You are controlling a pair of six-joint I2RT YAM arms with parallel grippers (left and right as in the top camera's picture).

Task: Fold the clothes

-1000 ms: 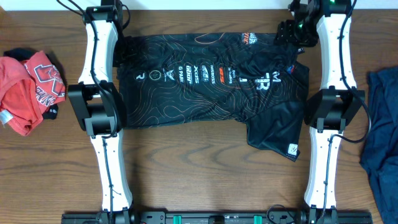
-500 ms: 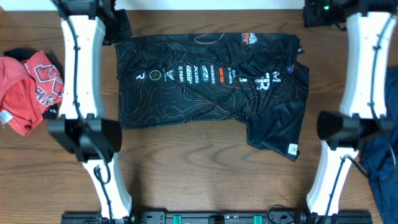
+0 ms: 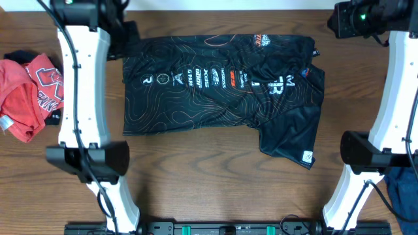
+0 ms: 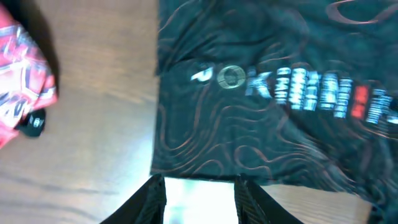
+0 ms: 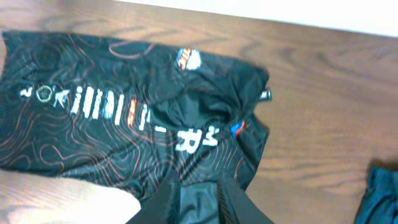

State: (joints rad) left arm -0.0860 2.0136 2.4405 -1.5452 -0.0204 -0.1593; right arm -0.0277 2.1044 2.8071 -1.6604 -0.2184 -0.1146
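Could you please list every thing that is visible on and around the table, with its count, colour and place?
black patterned short-sleeved jersey: 1, black with orange lines, spread at table centre
crumpled red cloth garment: 1, red, left edge of table
dark blue cloth garment: 1, dark blue, right edge
wooden table: 1, brown, under everything
left gripper: 1, black, open, by jersey's left end
right gripper: 1, black, open, by jersey's right end
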